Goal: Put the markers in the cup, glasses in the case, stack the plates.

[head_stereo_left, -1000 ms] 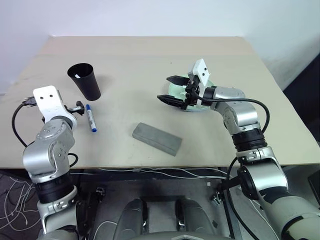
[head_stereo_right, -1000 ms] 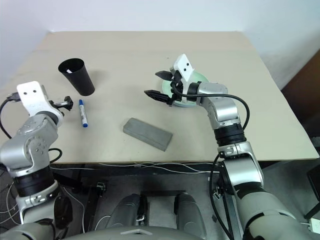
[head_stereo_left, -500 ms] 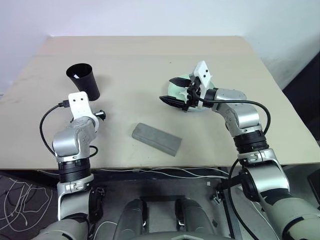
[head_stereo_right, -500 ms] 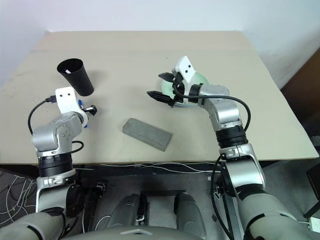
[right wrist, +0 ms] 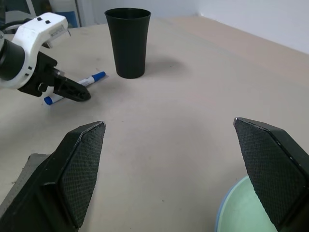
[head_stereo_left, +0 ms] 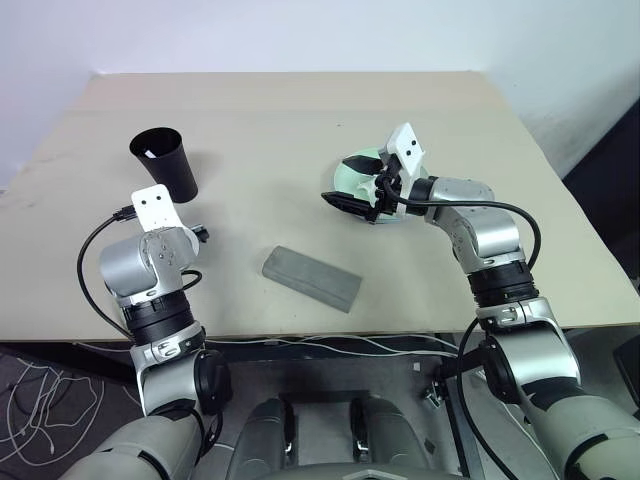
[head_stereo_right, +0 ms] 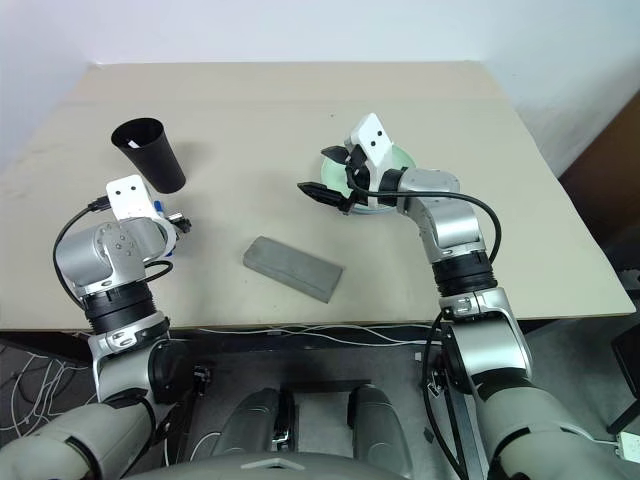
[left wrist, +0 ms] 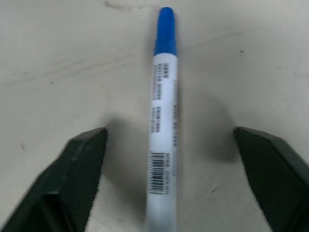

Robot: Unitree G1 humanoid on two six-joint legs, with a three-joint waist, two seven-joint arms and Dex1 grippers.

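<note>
Left wrist view | slim white blue-capped marker [left wrist: 163, 140] | between wedge-shaped black fingers [left wrist: 77, 179]

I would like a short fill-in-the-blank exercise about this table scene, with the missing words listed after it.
1. The marker lying between the left tool's open fingers has a ____ cap.
2. The tall cup beyond it is ____ in colour.
3. The grey case lies with its lid ____.
4. The right tool hovers open near the pale ____ plate.

Missing words: blue; black; closed; green
</note>
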